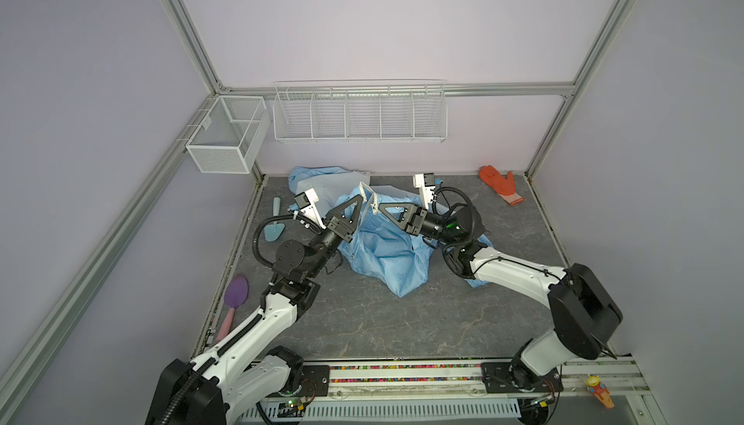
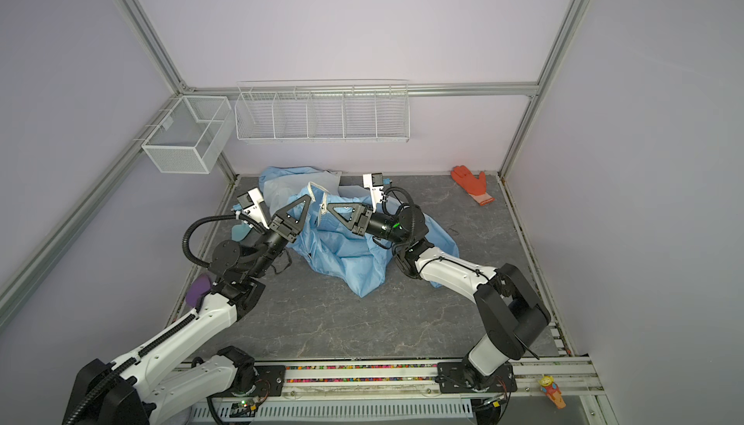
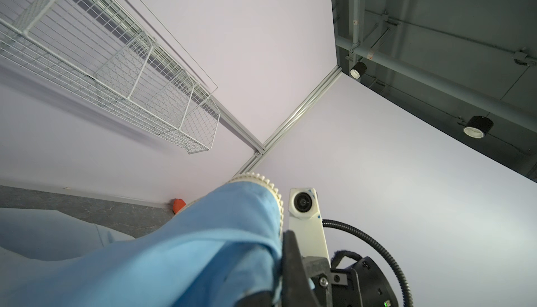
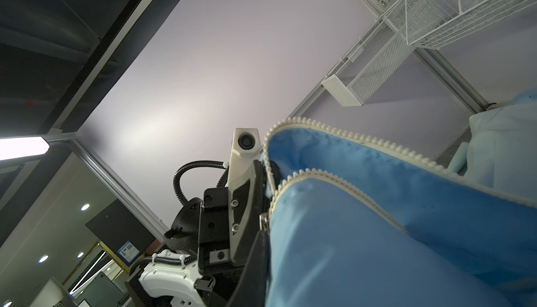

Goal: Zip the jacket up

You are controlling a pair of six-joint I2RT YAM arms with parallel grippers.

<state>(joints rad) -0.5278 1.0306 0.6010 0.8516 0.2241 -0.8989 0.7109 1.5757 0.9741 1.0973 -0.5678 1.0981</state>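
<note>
We see jacket [image 1: 386, 250] heaped on table [image 1: 402, 330], toward back, top edge between left gripper [image 1: 359, 198] and right gripper [image 1: 380, 205]. Glove [image 1: 499, 185] in back right corner. Scoop [image 1: 275, 229] left of jacket; spatula [image 1: 235, 294] before it, at left edge.

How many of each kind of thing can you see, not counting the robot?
Jacket: 1
Glove: 1
Little shovels: 2, teal and purple
Wire baskets: 2, small and long
Toy figure: 1
Total: 7

Thin, smooth, matt cloth jacket [image 1: 386, 250]
</note>
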